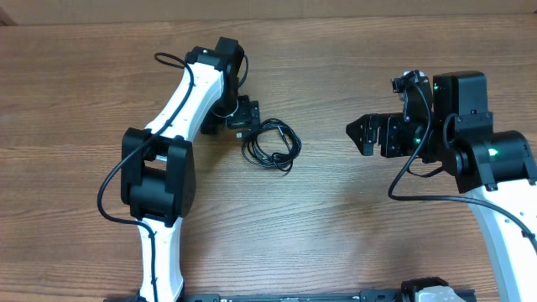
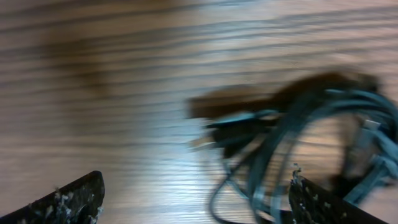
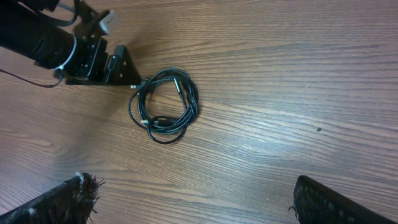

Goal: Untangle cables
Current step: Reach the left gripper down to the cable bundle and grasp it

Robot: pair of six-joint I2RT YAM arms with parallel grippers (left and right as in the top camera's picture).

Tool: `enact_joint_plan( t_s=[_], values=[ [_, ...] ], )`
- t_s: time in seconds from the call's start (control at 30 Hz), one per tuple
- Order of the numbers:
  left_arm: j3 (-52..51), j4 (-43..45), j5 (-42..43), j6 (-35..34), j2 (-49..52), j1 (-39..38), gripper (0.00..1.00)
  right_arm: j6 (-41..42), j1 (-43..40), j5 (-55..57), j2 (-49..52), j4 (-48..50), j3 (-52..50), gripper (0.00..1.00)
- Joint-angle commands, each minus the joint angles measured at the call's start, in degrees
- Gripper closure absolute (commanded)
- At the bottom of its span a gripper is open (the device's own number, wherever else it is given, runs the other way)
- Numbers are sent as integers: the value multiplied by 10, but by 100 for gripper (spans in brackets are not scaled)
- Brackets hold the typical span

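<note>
You are at the start: the cables (image 1: 270,144) lie in one small coil on the table (image 1: 336,235) right by your open left gripper (image 1: 249,126), your right gripper (image 1: 359,136) is open too, so next pinch one strand softly.

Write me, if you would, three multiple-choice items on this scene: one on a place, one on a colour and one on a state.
1. Where do the cables lie?
A. Beside the left gripper
B. In a box
C. On a shelf

2. What colour are the cables?
A. White
B. Black
C. Red

3. How is the right gripper?
A. Shut on a cable
B. Open and empty
C. Shut and empty

Answers:
1 A, the cables lie right next to it on the wood.
2 B, every strand is black.
3 B, its jaws stand apart, well away from the cables.
</note>
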Motion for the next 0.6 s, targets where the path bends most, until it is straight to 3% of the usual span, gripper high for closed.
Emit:
enact_joint_plan(
  t_s=[0.0, 0.57],
  values=[
    [14, 2, 74, 50, -1, -12, 6, 2, 1, -2, -2, 1, 12, 0],
    [12, 13, 1, 35, 4, -51, 12, 2, 1, 10, -2, -12, 11, 0]
  ],
)
